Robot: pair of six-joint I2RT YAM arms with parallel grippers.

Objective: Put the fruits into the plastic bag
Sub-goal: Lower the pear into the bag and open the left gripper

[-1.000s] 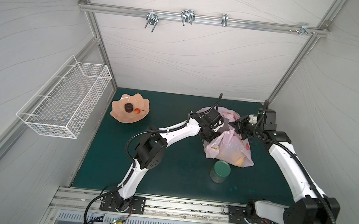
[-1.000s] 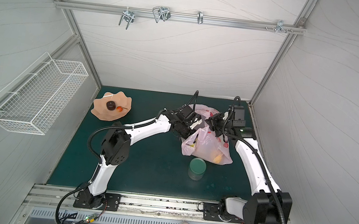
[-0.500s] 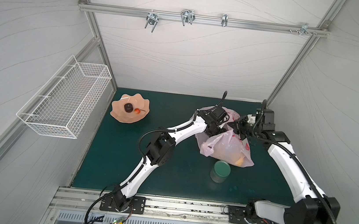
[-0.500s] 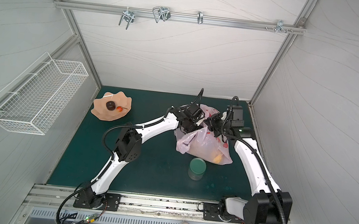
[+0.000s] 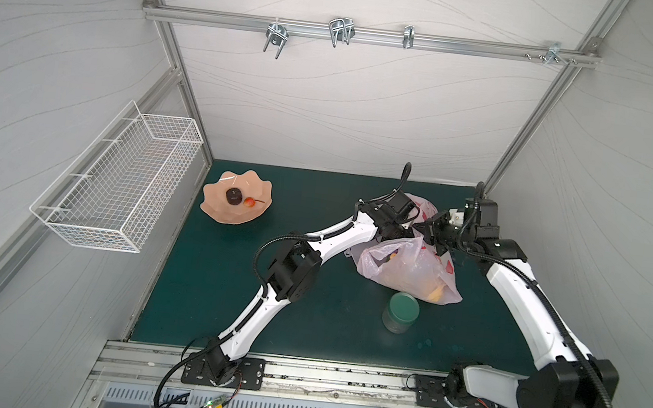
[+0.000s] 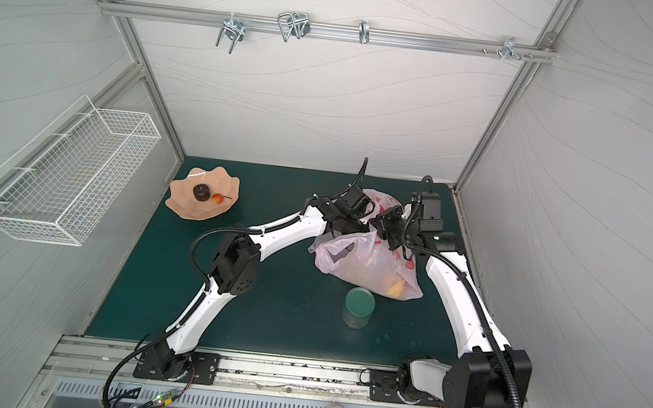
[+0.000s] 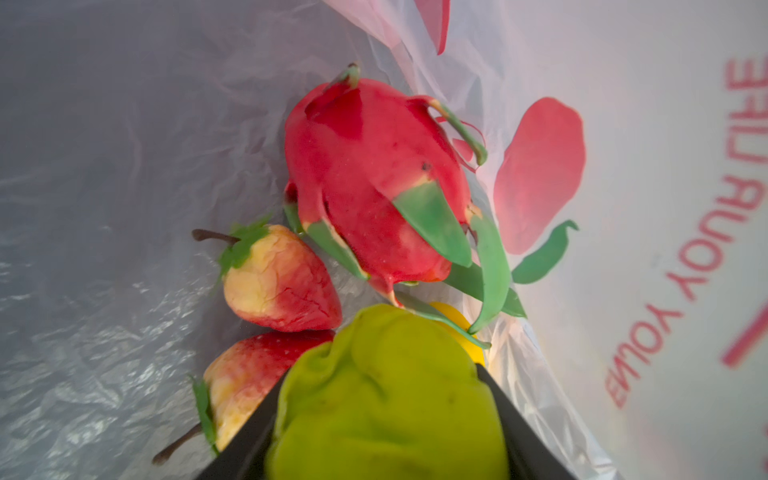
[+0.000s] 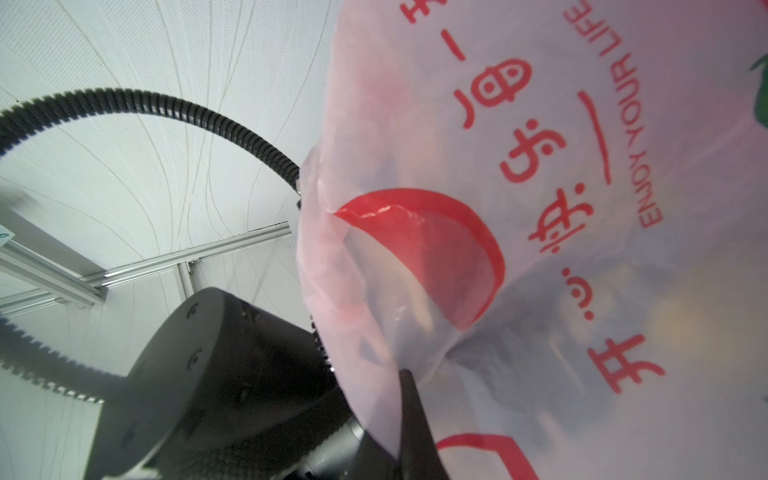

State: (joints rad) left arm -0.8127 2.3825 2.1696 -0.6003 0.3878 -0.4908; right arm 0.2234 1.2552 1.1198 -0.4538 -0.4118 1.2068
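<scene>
Contents of the translucent pink plastic bag (image 5: 414, 265) show clearly only from the left wrist: a pink-green dragon fruit (image 7: 374, 178), long axis along the hand's reach, beside red strawberries (image 7: 278, 282). Only the top views show the peach scalloped dish (image 5: 219, 211) holding a dark round fruit (image 5: 233, 196) and a cherry (image 5: 249, 202). The bag lies on the tabletop (image 5: 221, 306), mouth end toward the left arm. Left hand (image 7: 384, 370), half spread, clasps a green lime (image 7: 386, 415) inside. Right hand (image 8: 406, 386), pressed together, pinches the bag's film.

green lime (image 7: 386, 411) wedged between the left gripper's (image 7: 386, 374) black fingers (image 7: 249, 444), two strawberries (image 7: 276, 280) beside one finger, dragon fruit (image 7: 374, 178) beyond the fingertips, lemon (image 7: 471, 349) half hidden, plastic bag (image 7: 644, 166) all around
</scene>
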